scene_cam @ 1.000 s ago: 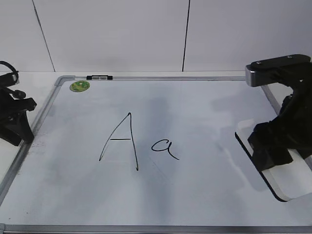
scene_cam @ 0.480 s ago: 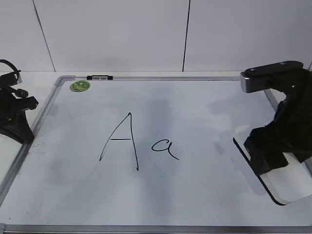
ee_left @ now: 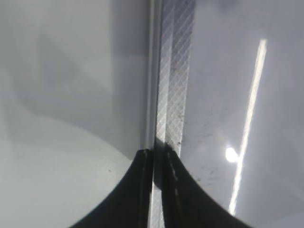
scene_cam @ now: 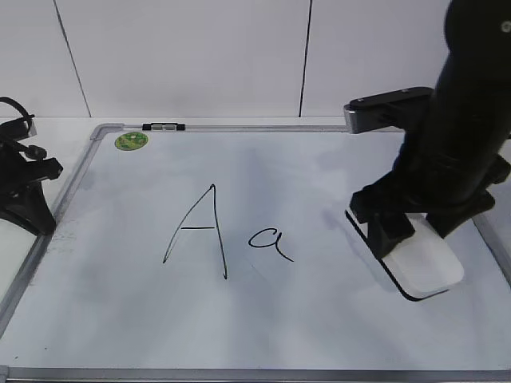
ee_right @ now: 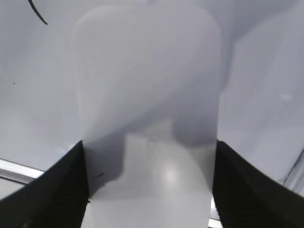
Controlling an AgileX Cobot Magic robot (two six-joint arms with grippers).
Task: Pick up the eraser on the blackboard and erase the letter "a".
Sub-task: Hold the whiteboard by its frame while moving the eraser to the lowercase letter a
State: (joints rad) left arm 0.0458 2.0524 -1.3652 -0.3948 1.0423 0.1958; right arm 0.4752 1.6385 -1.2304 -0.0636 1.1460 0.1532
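The blackboard [scene_cam: 319, 319] is a white dry-erase board with a grey frame and a round green sticker [scene_cam: 130, 141]. A tall capital "A" [scene_cam: 200, 231] and the small letter "a" [scene_cam: 270, 242] are drawn at its middle. My right gripper [scene_cam: 415, 227] is shut on the eraser [scene_cam: 423, 267], a white oblong block with a black underside, and holds it tilted over the board, right of the "a". In the right wrist view the eraser [ee_right: 147, 118] fills the space between the jaws [ee_right: 148, 190]. My left gripper [scene_cam: 28, 211] rests at the board's left edge, shut, over the frame [ee_left: 173, 95].
A small black-and-white clip [scene_cam: 163, 126] sits on the board's top frame. A white wall with dark vertical seams [scene_cam: 303, 56] stands behind the board. The left arm [scene_cam: 20, 183] stands beside the board's left frame.
My right gripper has moved left and up across the board with the eraser, nearer to the "a". The left arm has not moved.
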